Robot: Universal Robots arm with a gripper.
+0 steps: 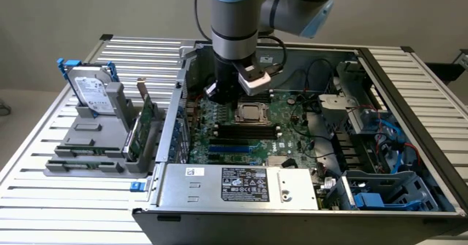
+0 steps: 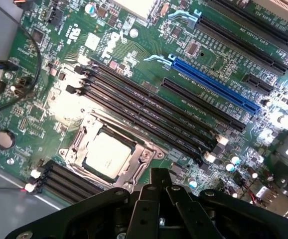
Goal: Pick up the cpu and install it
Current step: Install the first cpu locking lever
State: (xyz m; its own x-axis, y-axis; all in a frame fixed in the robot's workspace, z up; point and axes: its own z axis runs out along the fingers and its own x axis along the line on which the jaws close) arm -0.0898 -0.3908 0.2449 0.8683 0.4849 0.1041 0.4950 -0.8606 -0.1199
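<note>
Cpu seated in the socket frame on the motherboard.
Tool hovers just above it, beside the memory slots; fingers are shut, holding nothing. Judged: keep vertical, avoid dragging the chip.

The end effector hangs inside the open computer case, just beside the cpu.

We see our arm coming down vertically from the upper centre of the exterior view, its grey-and-blue wrist joint bulging toward the upper right. Our gripper hangs just below, dark and pointing straight down, near the frame's middle.
</note>
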